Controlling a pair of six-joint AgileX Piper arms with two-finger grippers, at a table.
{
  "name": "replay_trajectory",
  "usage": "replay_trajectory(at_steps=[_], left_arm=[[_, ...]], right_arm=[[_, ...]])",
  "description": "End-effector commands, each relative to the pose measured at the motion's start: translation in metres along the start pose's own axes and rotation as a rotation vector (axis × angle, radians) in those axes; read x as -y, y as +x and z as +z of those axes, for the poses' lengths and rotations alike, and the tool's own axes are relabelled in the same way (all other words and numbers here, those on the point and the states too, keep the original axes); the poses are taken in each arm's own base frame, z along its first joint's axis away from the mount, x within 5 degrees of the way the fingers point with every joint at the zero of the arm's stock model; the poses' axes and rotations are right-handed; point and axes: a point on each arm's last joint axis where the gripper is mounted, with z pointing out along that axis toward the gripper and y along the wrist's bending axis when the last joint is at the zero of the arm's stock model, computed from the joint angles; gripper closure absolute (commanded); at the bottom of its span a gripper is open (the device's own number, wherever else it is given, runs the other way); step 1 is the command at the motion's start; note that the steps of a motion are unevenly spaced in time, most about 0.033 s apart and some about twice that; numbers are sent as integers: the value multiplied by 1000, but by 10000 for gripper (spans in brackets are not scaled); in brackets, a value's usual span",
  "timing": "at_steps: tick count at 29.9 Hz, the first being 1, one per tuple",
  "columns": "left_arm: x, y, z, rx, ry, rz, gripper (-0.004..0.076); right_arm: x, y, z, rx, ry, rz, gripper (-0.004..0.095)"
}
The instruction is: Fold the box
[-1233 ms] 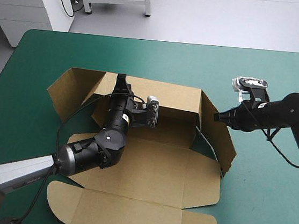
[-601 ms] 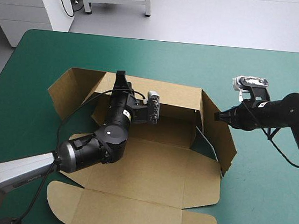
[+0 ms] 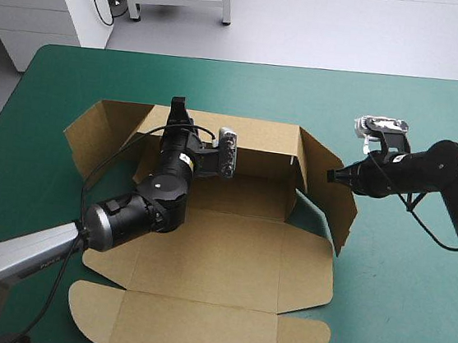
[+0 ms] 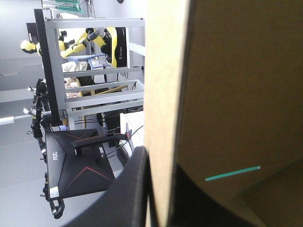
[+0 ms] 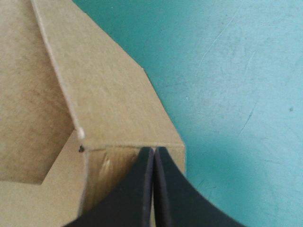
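Note:
The brown box (image 3: 229, 246) lies in the middle of the teal-green cover with its floor flat. Its back wall (image 3: 265, 142) stands up, and its lid with rounded tabs (image 3: 194, 333) lies flat toward the near edge. My left gripper (image 3: 176, 109) is shut on the back wall's left end beside the splayed left flap (image 3: 105, 137). In the left wrist view the wall's pale edge (image 4: 165, 94) runs between the black fingers (image 4: 128, 198). My right gripper (image 3: 330, 176) is shut on nothing, against the raised right flap (image 3: 333, 204), and the right wrist view shows its tips (image 5: 154, 153) on that flap (image 5: 104, 94).
The teal-green cover (image 3: 396, 306) stretches to the right of the box and beyond its back wall up to the table's far edge (image 3: 250, 61). The left flap's tip comes near the table's left side.
The left gripper has pulled the back wall's left end farther left and toward the far edge. The whole box shifted left with it. The right gripper followed slightly left with the right flap.

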Motion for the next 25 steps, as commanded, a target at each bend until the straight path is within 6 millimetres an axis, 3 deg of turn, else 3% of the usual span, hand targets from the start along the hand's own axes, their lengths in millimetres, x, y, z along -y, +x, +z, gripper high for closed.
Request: replay_trajectory(at_steps=[1,8,17,25], left_arm=[[-18,3,-9,9,-55,-30,706],[-19,5,-7,16,-61,-27,706],[-22,13,0,-2,-56,-47,707],[-21,12,0,6,-42,-61,707]], right_arm=[[-3,-15,-8,123,1,-3,928],[0,-24,4,187,-29,26,928],[-20,-16,0,100,-238,73,928],[-20,-4,4,39,-257,40,926]])
